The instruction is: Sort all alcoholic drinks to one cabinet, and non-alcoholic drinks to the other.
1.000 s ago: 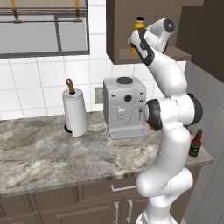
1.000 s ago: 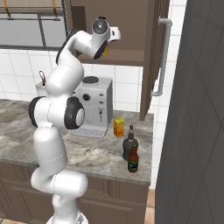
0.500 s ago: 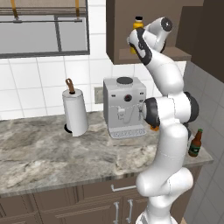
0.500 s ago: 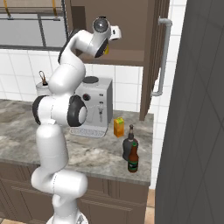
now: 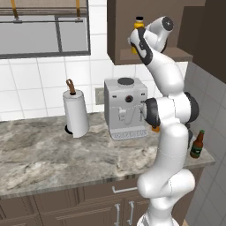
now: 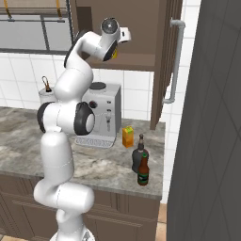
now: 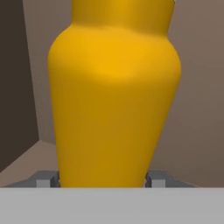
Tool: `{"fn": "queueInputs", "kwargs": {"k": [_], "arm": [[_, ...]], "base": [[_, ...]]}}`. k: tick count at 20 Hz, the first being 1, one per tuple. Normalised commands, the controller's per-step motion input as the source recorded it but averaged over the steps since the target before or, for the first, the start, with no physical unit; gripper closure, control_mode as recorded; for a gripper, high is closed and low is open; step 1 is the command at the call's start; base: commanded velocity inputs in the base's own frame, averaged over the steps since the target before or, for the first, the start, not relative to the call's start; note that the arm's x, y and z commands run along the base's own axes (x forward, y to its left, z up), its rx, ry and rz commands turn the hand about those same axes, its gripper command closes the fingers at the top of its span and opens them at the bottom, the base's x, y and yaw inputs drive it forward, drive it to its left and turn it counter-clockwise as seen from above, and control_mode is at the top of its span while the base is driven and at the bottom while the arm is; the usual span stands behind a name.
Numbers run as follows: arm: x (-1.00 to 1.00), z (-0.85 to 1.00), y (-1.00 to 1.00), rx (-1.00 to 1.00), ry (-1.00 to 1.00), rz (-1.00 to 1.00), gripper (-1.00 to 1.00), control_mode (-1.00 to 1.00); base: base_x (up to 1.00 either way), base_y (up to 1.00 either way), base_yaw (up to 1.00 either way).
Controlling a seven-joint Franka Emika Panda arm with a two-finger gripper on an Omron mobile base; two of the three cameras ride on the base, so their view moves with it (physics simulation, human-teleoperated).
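**Yellow-orange bottle held up at the open wall cabinet; three drinks on the counter**

The arm is raised high, its gripper (image 7: 103, 180) at the mouth of the open dark brown cabinet (image 6: 141, 28). The jaws stand on either side of the yellow-orange bottle (image 7: 113, 96), pressed to its body low down, so the tool is grasping it. From the left base camera the bottle's black cap (image 5: 139, 19) and upper part show upright above the hand, in front of the cabinet's interior. Whether its base touches the cabinet floor cannot be told.

The cabinet door (image 6: 165, 61) stands swung open, its long grey tubular handle (image 6: 173, 61) running vertically.

On the speckled stone counter (image 6: 99, 164), right of the grey coffee machine (image 6: 100, 115), stands the orange juice carton (image 6: 127, 137). Near it, closer to the counter's front edge, are the squat black bottle (image 6: 139, 155) and the brown beer bottle (image 6: 143, 172), just beside each other, both upright.

A paper towel roll (image 5: 75, 112) stands upright left of the coffee machine.
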Motion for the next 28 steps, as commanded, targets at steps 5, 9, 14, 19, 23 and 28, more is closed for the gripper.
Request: {"fn": "queueInputs", "kwargs": {"k": [5, 9, 14, 19, 23, 28], "arm": [[0.02, -0.17, 0.00, 0.00, 0.00, 0.00, -1.00, -1.00], [0.00, -0.14, 0.00, 0.00, 0.00, 0.00, -1.00, -1.00], [0.01, -0.08, 0.00, 0.00, 0.00, 0.00, -1.00, -1.00], [0.04, -0.02, -0.02, 0.00, 0.00, 0.00, -1.00, -1.00], [0.02, 0.00, -0.06, 0.00, 0.00, 0.00, -1.00, -1.00], [-0.07, 0.01, -0.05, 0.00, 0.00, -0.01, -1.00, -1.00]], "base": [[0.00, 0.00, 0.00], [0.00, 0.00, 0.00], [0.00, 0.00, 0.00], [0.00, 0.00, 0.00], [0.00, 0.00, 0.00], [0.00, 0.00, 0.00]]}}
